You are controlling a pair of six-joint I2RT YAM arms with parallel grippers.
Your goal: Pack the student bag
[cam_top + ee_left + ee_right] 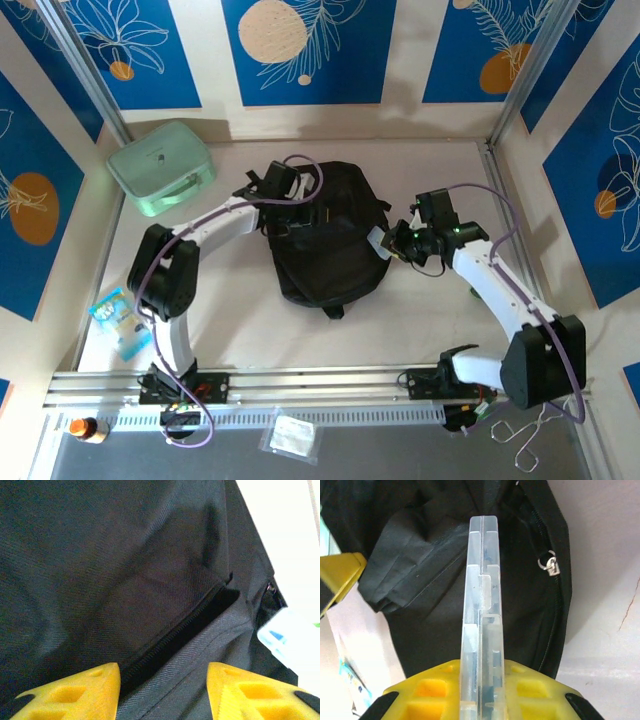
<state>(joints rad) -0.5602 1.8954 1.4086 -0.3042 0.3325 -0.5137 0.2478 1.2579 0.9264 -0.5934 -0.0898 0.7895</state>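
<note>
The black student bag (330, 240) lies flat in the middle of the table. My left gripper (285, 195) rests on its upper left part. In the left wrist view its yellow fingers (90, 685) stand apart over the bag's fabric (100, 570), with the open zip slot (190, 625) running between them; the left gripper (164, 672) is open. My right gripper (397, 245) sits at the bag's right edge, shut on a clear plastic case (482, 610) seen edge-on, its far end pointing at the bag (420, 565). A metal zip pull (549, 565) hangs beside it.
A mint-green hard case (160, 167) stands at the back left. A blue packet (122, 320) lies at the left front by the left arm's base. On the front shelf are a small clear bag (293, 437) and an orange-capped bottle (88, 430). Walls close in on three sides.
</note>
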